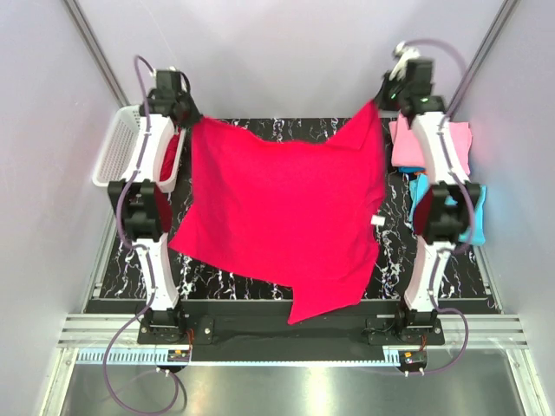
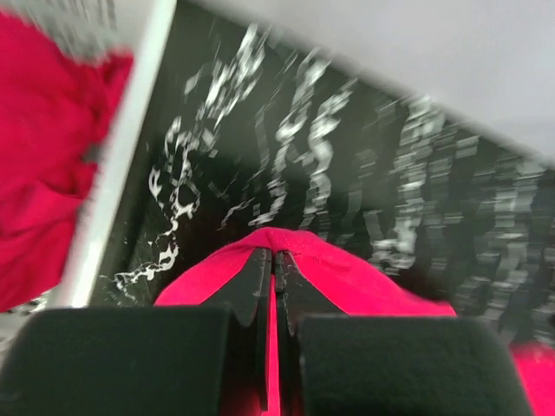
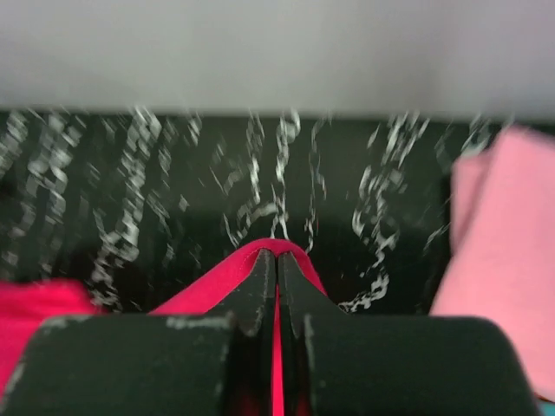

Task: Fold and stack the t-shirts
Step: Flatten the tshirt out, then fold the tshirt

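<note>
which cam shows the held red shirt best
Top external: the whole red shirt shows, spread between the left end effector and right end effector. Each wrist view shows only a small pinched fold of it, blurred.

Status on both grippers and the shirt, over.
Left gripper shut on crimson-red cloth t-shirt, far corner. Right gripper shut on its other far corner. Shirt spread between them over black marbled table. White mesh basket left, pink cloth shirt right, aside.
</note>
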Controlling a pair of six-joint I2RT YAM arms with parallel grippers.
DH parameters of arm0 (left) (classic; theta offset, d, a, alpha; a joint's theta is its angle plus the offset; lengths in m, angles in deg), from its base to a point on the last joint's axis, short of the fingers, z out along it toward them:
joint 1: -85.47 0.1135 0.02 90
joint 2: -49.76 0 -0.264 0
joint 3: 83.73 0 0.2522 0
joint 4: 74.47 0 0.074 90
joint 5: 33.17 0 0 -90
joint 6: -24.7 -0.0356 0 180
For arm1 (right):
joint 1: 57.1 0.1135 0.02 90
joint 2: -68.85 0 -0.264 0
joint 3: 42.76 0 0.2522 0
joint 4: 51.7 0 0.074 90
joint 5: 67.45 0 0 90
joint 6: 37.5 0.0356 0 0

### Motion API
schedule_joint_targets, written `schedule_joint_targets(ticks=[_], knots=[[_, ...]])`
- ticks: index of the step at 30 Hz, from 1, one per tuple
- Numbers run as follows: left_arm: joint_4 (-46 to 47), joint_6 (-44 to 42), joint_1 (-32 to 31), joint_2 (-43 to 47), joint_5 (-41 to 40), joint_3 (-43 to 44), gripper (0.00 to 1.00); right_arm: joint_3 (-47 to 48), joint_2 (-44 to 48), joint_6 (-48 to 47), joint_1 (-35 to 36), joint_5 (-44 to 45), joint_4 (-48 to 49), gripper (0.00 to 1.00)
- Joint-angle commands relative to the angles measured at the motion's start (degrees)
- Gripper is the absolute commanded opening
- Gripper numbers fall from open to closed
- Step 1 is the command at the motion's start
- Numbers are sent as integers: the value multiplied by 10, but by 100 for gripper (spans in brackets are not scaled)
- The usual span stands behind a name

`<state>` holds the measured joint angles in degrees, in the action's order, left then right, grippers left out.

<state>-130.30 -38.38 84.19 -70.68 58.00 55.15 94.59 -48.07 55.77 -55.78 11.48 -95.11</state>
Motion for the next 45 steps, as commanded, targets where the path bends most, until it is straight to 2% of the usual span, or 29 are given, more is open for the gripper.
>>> schedule_joint_targets(ticks=[1, 3, 7, 12, 16, 23, 34, 40, 45], knots=[[59, 15, 1, -49, 8, 34, 0, 63, -75, 24, -2, -68, 6, 0], [79, 16, 0, -78, 9, 34, 0, 103, -147, 29, -3, -84, -9, 0], [125, 30, 1, -141, 26, 57, 0, 253, -246, 41, -3, -122, -49, 0], [175, 27, 1, -172, 54, 45, 0, 286, -278, 47, -2, -122, -58, 0], [197, 24, 1, -172, 48, 31, 0, 253, -267, 47, -2, -125, -53, 0], [175, 40, 3, -149, -2, 2, 0, 185, -224, 53, -2, -114, -54, 0], [143, 74, 7, -79, -76, -61, 0, 18, -71, 69, -1, -61, -51, 0], [136, 81, 9, -44, -97, -87, 0, -63, 7, 79, 1, -58, -45, 0], [129, 95, 10, -13, -147, -125, 0, -149, 76, 78, 4, -53, -33, 0]])
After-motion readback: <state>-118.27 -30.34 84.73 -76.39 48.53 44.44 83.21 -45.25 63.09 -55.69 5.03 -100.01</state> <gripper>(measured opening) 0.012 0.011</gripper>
